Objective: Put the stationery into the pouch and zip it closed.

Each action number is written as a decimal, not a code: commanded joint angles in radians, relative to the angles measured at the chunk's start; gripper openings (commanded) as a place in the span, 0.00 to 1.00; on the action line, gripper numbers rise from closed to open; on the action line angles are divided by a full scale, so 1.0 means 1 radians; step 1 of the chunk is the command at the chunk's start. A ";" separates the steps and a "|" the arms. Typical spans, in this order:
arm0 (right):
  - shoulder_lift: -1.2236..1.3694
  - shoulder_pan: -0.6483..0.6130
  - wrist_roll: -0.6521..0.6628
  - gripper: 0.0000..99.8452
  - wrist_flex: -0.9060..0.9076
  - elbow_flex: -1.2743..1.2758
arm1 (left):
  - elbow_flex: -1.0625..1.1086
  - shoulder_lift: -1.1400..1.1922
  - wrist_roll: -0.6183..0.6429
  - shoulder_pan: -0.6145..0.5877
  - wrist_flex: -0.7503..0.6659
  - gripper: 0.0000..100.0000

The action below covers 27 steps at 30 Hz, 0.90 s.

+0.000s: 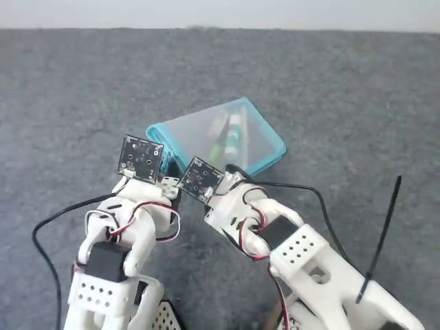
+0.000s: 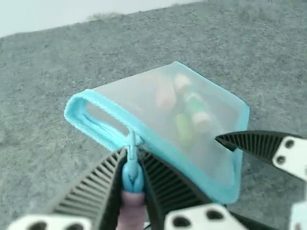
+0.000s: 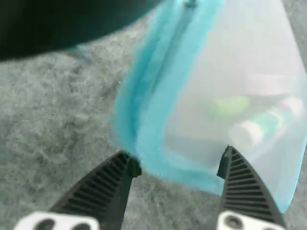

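A translucent pouch (image 1: 220, 137) with teal edging lies on the grey carpet, and several pens and markers (image 2: 187, 117) show through its side. My left gripper (image 2: 132, 155) is shut on the teal zipper pull (image 2: 132, 175) at the pouch's near edge. The mouth of the pouch (image 2: 91, 117) past the slider gapes a little. My right gripper (image 3: 175, 165) stands open astride a teal corner of the pouch (image 3: 158, 158), one finger on each side, and a green marker (image 3: 230, 105) shows through the plastic. In the high view both arms meet at the pouch's near edge.
Grey carpet (image 1: 82, 89) spreads all around the pouch, up to a pale wall (image 1: 220, 14) at the back. Black cables (image 1: 323, 213) trail beside the right arm (image 1: 289, 247). The left arm (image 1: 124, 234) stands close alongside it.
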 commanded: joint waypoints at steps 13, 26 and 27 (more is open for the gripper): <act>0.222 0.110 0.009 0.15 -0.110 -0.221 | -0.053 0.000 -0.011 0.038 0.008 0.01; 0.148 0.216 -0.066 0.01 0.197 -0.328 | 0.027 0.002 -0.014 -0.055 -0.094 0.01; 0.111 0.216 -0.052 0.01 0.225 -0.313 | 0.030 0.002 -0.014 -0.078 -0.103 0.01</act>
